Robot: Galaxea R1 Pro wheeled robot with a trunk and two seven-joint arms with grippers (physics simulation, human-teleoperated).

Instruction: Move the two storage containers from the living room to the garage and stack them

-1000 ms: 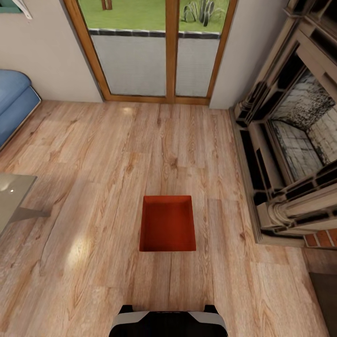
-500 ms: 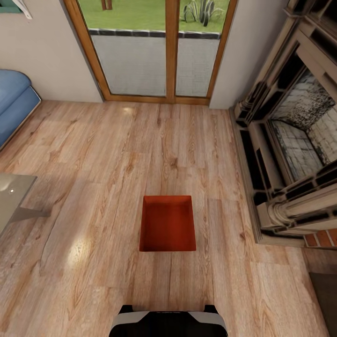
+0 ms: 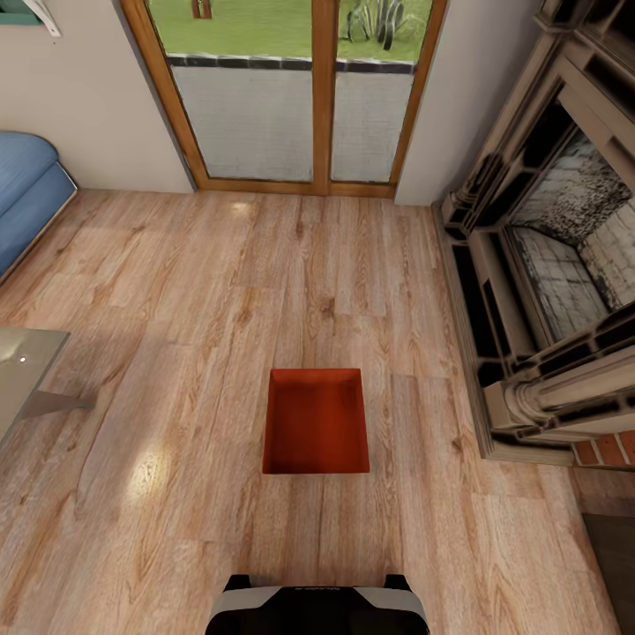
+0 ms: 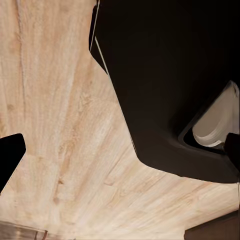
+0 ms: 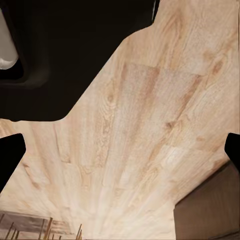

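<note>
- Where our head camera looks down over the living room, one orange-red rectangular open-top bin (image 3: 316,423) sits flat on the light wood plank floor (image 3: 176,291), straight ahead of our black-and-white base (image 3: 317,607) and apart from it.
- We see the bin's inside walls and its bare bottom; its long sides run away from us.
- Beyond the bin, at the far wall, stand wood-framed glass doors (image 3: 287,97), with green lawn behind the panes.
- To our right rises an ornate stone fireplace (image 3: 551,265) with a pale grey stone-lined opening; the bin lies well apart from its plinth.
- To our left, a blue sofa (image 3: 26,198) shows against the beige wall (image 3: 79,106), and the corner of a glass tabletop (image 3: 22,370) juts in nearer to us.
- Through our left wrist camera, we look at pale wood planks (image 4: 60,125) and a large black body of our own machine (image 4: 165,85) with a whitish rounded part (image 4: 217,125) set in it.
- Our left gripper (image 4: 122,155) has dark fingertips (image 4: 7,157) at opposite edges of the picture, spread wide with nothing between them.
- Through our right wrist camera, the same pale planks (image 5: 145,145) spread out beneath a black part of our machine (image 5: 70,50).
- Our right gripper (image 5: 122,155) likewise has its dark fingertips (image 5: 9,157) set far apart, clamped on nothing.
</note>
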